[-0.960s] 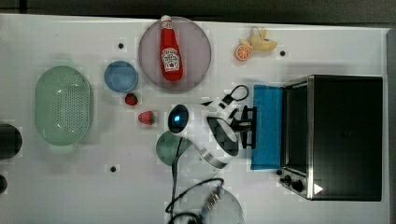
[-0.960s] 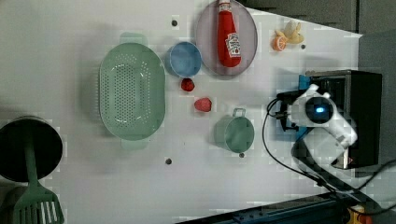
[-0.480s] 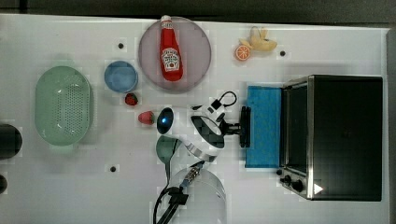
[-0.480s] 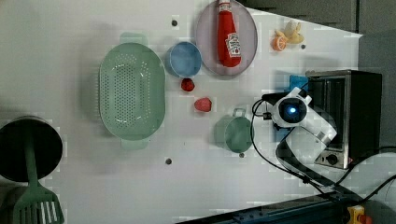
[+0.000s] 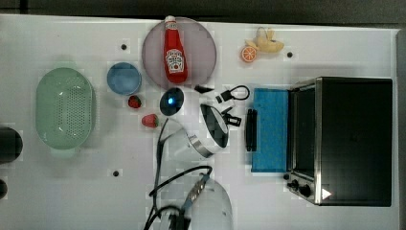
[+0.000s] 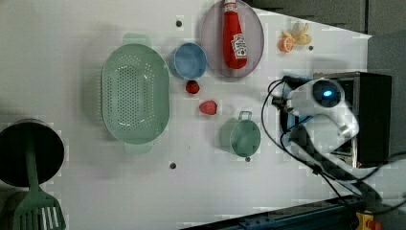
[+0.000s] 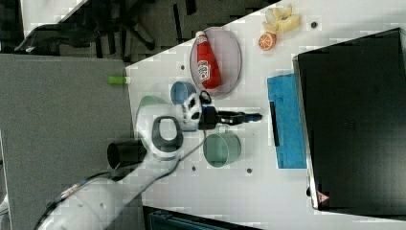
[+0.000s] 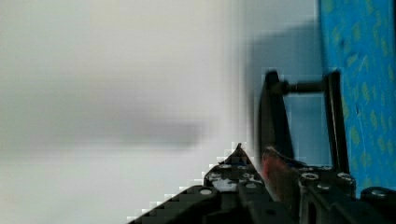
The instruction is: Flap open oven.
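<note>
The oven [image 5: 352, 139] stands at the top view's right, black-topped with a silver frame. Its blue glass door [image 5: 270, 129] lies folded down flat toward the top view's left, and the black bar handle [image 5: 250, 129] runs along the door's free edge. My gripper [image 5: 235, 120] hovers just to the top view's left of that handle, pointing at it with a small gap between. In the right view the gripper [image 7: 256, 116] also stops short of the handle [image 7: 273, 123]. The jaws stand slightly open and hold nothing. The wrist view has the handle [image 8: 273, 112] and the blue door [image 8: 364, 70] close ahead.
A ketchup bottle [image 5: 175, 52] lies on a pink plate behind the arm. A blue bowl [image 5: 123, 78], two strawberries [image 5: 150, 120] and a green colander [image 5: 64, 112] lie at the top view's left. A green pot [image 7: 221, 148] sits under the arm. Fruit [image 5: 261, 48] lies near the oven's far corner.
A second ago the gripper was at the door handle. It has moved toward the top view's upper edge, leaving the door lying flat open. The arm has clearly shifted in the last half second.
</note>
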Available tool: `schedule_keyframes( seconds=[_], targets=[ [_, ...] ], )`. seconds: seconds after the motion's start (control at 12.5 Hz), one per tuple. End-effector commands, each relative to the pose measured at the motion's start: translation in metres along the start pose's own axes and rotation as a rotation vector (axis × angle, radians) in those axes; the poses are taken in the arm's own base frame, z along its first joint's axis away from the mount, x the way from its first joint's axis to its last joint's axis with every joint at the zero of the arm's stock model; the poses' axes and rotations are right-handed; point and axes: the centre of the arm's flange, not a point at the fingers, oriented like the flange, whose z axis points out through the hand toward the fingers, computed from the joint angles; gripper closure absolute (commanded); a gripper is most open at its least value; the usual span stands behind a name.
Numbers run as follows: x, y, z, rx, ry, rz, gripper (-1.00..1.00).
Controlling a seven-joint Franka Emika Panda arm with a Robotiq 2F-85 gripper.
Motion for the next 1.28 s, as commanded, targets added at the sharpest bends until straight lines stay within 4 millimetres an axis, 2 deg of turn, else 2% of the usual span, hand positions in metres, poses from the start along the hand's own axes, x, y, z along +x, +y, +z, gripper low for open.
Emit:
schedule_keyframes(
  seconds=[0.08,0.24,0.4,0.56,0.72,0.8,0.96,1.28],
  targets=[
    [0.048,0.048,-0.14,0.224,0.125,0.296,0.65],
    [0.048,0.083,-0.193,0.33,0.059,0.441,0.65],
    [0.043,0.129,-0.241,0.413,-0.039,0.557,0.65],
    [0.035,0.177,-0.282,0.446,-0.142,0.62,0.65],
    [0.023,0.212,-0.316,0.414,-0.204,0.624,0.65],
    [0.019,0.224,-0.333,0.409,-0.219,0.624,0.65],
    [0.013,0.237,-0.351,0.404,-0.242,0.623,0.65],
    [0.013,0.232,-0.36,0.412,-0.222,0.599,0.65]
  ],
)
